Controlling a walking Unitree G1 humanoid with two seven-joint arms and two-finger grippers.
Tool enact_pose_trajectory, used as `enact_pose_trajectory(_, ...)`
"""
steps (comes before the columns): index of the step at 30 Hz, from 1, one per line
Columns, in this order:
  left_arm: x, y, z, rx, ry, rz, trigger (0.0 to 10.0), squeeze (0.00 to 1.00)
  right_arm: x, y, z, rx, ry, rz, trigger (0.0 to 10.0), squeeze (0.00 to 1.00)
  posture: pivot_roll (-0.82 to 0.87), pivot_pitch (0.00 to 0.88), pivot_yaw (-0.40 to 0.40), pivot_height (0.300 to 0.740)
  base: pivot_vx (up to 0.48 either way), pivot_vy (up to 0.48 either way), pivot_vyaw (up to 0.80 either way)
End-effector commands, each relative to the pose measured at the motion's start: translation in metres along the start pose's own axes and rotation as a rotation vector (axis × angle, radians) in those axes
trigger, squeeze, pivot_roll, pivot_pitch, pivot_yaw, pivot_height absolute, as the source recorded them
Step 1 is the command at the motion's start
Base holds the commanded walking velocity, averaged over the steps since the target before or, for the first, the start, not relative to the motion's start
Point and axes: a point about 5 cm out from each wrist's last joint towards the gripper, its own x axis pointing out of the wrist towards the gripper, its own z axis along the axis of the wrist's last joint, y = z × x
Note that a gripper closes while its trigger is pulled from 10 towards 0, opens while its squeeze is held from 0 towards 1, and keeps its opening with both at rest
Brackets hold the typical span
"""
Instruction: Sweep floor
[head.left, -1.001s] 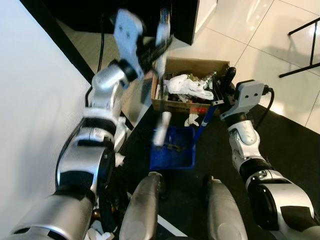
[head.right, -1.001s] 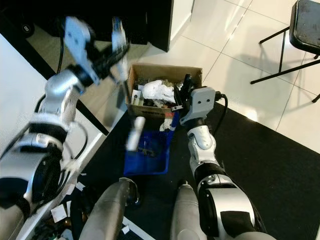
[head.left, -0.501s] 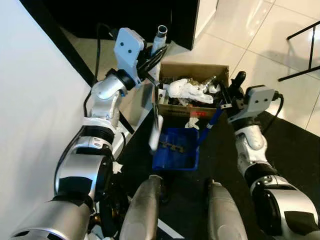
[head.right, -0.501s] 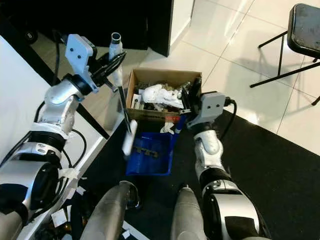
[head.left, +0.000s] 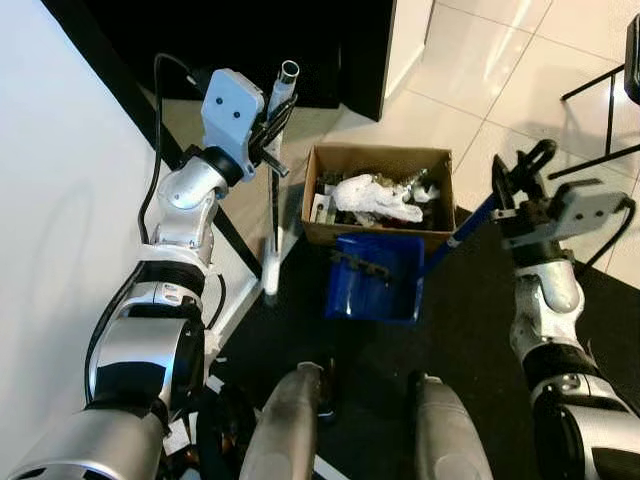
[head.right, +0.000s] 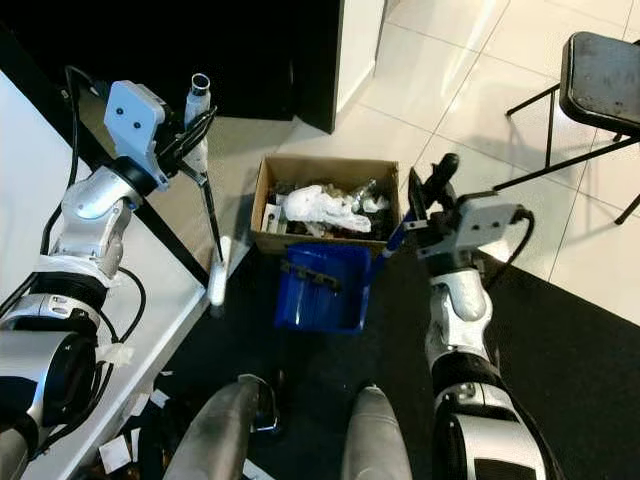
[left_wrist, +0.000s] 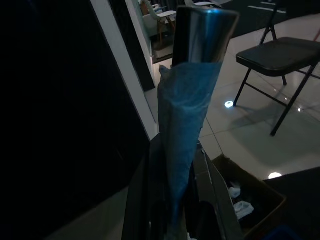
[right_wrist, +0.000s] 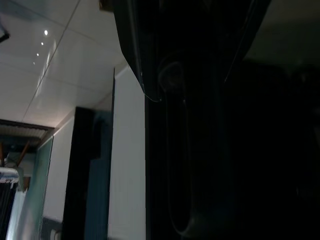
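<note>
The dark floor mat (head.left: 480, 330) lies under the robot's feet, with pale tiles beyond it and a white wall panel along the robot's left. On the mat's far edge sits a brown cardboard box (head.right: 325, 165), holding crumpled white paper and mixed scraps, heaped about to the rim. Just in front of it, touching or nearly so, is the blue dustpan (head.left: 373, 283), tilted toward the box, with a few dark bits along its inner upper edge.

The dustpan's blue handle runs up and to the robot's right into the right hand (head.left: 520, 180), which appears clenched on it, though the grip itself is hard to make out. The broom (head.left: 273, 215) hangs nearly upright on the left, its long axis vertical, white tip near the mat's left edge and well to the left of the dustpan. The left hand (head.left: 268, 125) is clenched around the broom's upper shaft, below its silver end.

Judging from this, the right hand must next lift the dustpan over the box to empty it.
</note>
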Motion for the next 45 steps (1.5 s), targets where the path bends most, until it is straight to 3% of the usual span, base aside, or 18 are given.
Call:
enact_pose_trajectory(1, -0.011, 0.006, -0.012, -0.087, 0.039, 0.067, 10.0, 0.00, 0.005, -0.006, 0.014, 0.015, -0.073, -0.034, 10.0, 0.00, -0.01, 0.071, 0.071, 0.740, 0.000, 0.000, 0.00)
enact_pose_trajectory(3, -0.019, 0.003, -0.024, -0.189, 0.056, 0.134, 10.0, 0.00, 0.011, -0.013, 0.027, 0.035, -0.123, -0.051, 10.0, 0.00, -0.01, 0.070, 0.071, 0.740, 0.000, 0.000, 0.00)
enact_pose_trajectory(10, -0.036, 0.011, -0.039, -0.191, 0.120, 0.272, 10.0, 0.00, 0.028, -0.029, 0.053, 0.015, -0.199, -0.065, 10.0, 0.00, -0.01, 0.071, 0.061, 0.740, 0.000, 0.000, 0.00)
enact_pose_trajectory(12, -0.044, 0.013, -0.052, -0.266, 0.214, 0.338, 10.0, 0.00, 0.036, -0.036, 0.064, -0.004, -0.218, -0.077, 10.0, 0.00, -0.01, 0.073, 0.059, 0.740, 0.000, 0.000, 0.00)
enact_pose_trajectory(15, -0.049, 0.001, -0.062, -0.301, 0.267, 0.311, 10.0, 0.00, 0.042, -0.045, 0.071, -0.014, -0.205, -0.098, 10.0, 0.00, -0.01, 0.077, 0.055, 0.740, 0.000, 0.000, 0.00)
enact_pose_trajectory(18, -0.050, -0.007, -0.062, -0.305, 0.248, 0.289, 10.0, 0.00, 0.044, -0.047, 0.070, -0.021, -0.184, -0.100, 10.0, 0.00, -0.01, 0.077, 0.055, 0.740, 0.000, 0.000, 0.00)
enact_pose_trajectory(21, -0.049, -0.014, -0.061, -0.391, 0.201, 0.350, 10.0, 0.00, 0.049, -0.042, 0.070, -0.043, -0.159, -0.058, 10.0, 0.00, -0.02, 0.072, 0.056, 0.740, 0.000, 0.000, 0.00)
enact_pose_trajectory(34, -0.057, -0.040, -0.068, -0.354, 0.253, 0.309, 10.0, 0.00, 0.066, -0.046, 0.078, -0.087, -0.148, -0.066, 10.0, 0.00, -0.02, 0.059, 0.035, 0.740, 0.051, 0.000, 0.00)
enact_pose_trajectory(45, -0.056, -0.045, -0.065, -0.364, 0.246, 0.310, 10.0, 0.00, 0.070, -0.047, 0.081, -0.097, -0.164, -0.068, 10.0, 0.00, -0.02, 0.059, 0.036, 0.740, 0.441, 0.000, 0.00)
